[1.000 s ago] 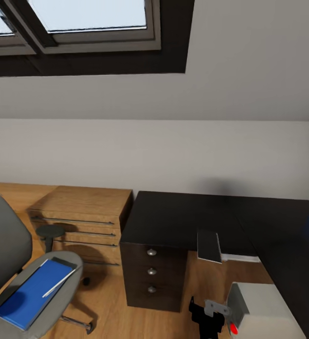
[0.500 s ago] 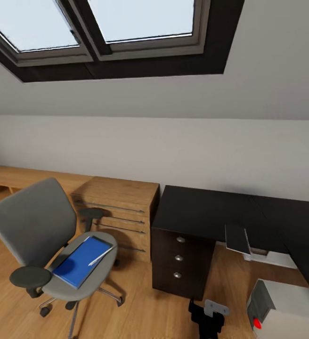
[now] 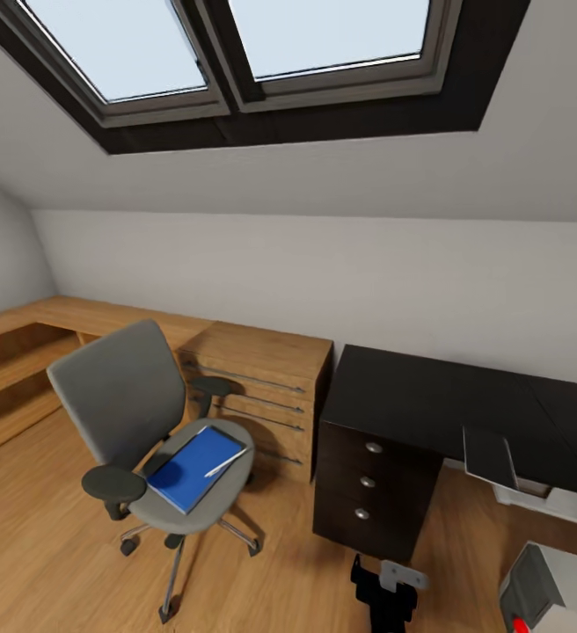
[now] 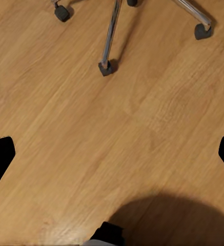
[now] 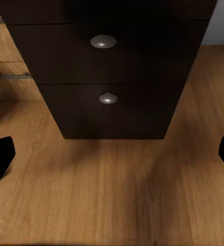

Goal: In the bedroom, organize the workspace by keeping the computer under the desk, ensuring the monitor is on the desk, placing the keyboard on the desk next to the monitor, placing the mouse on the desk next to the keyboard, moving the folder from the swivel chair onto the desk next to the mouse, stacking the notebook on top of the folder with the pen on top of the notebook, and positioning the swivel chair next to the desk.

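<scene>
Swivel chair stands on the wood floor, apart from the desk, with the low light-wood cabinet between chair back and desk end. Blue folder lies flat on the grey seat. Pen rests slantwise on the folder's upper corner, tip toward the seat's front edge. No notebook discernible on the chair from here.

Desk: black top bare in the visible stretch; 3 silver-knobbed drawers at the near end, all closed, contents not visible. A dark flat panel hangs off the desk's inner edge; identity uncertain. Computer sits on the floor at the lower right of the head view, partly cut off, beside the desk rather than clearly under it.

Left gripper: fingers spread wide, nothing between them, pointed at floor near the chair's chrome base. Right gripper: likewise spread and empty, facing the drawer fronts.

Handling judgement: folder is thin, light, likely to flex; lying flush on soft padding, so an overhanging edge or corner is the best pinch point. Pen is loose and will probably roll or slide if the folder tilts; safer to lift it off first, gripped mid-shaft. Chair rolls on casters, so pushing on the seat may shift it.
</scene>
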### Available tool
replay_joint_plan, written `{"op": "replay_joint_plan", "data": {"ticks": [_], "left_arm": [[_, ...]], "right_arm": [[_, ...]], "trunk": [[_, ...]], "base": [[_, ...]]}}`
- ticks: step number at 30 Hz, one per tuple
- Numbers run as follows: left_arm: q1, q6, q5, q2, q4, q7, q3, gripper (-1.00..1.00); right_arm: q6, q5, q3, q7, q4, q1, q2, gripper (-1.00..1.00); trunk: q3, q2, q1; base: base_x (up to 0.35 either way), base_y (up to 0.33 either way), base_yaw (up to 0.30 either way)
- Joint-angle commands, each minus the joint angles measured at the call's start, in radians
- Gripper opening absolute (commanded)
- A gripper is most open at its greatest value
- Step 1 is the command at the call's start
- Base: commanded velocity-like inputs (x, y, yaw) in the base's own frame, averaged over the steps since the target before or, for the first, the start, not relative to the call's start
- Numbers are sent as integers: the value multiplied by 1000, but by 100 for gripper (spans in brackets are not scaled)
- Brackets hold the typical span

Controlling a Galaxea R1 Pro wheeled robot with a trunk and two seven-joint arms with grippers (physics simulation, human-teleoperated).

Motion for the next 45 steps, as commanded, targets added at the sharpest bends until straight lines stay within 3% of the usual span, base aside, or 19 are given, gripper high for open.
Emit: {"op": "replay_joint_plan", "data": {"ticks": [1,12,20,22,23,25,32,36,40,42,43,45], "left_arm": [[-2,-6,11,1,0,6,-8,100],[-2,-6,11,0,0,6,-7,100],[-2,-7,7,0,19,6,-7,100],[-2,-62,13,7,21,7,18,100],[-2,-112,23,10,21,6,129,100],[-2,-121,23,11,21,6,161,100],[-2,-127,23,20,21,6,184,100],[-2,-121,27,46,20,-4,187,100],[-2,-101,84,90,21,-111,189,100],[-2,-21,152,121,21,-197,189,100],[-2,10,170,128,21,-218,189,100],[-3,129,225,154,20,-299,189,100]], "right_arm": [[-3,-5,9,-4,2,-1,1,100],[-7,-4,10,-4,2,-1,2,100],[-9,-1,10,-4,2,2,2,100],[-9,-1,9,-4,2,3,1,100],[-9,-2,10,-4,2,2,2,100],[-9,-2,10,-4,2,2,2,100],[-9,-2,10,-4,2,3,3,100],[-9,-2,10,-4,2,3,2,100],[-9,-2,10,-4,2,3,3,100],[-9,-2,10,-4,2,3,3,100],[-9,-2,10,-4,2,3,3,100],[-9,-2,10,-4,2,3,3,100]], "trunk": [[-2,-1,0],[-9,-1,0],[-10,-1,0],[-10,-1,0],[-10,-1,0],[-10,-1,0],[-10,-1,0],[-10,-1,0],[-10,-1,0],[-10,-1,0],[-10,-1,0],[-10,-1,0]], "base": [[-1,1,260],[0,0,258],[0,0,44],[0,0,43],[0,0,236],[0,0,258],[0,0,274],[0,0,278],[0,0,278],[0,0,278],[0,0,278],[0,0,278]]}}
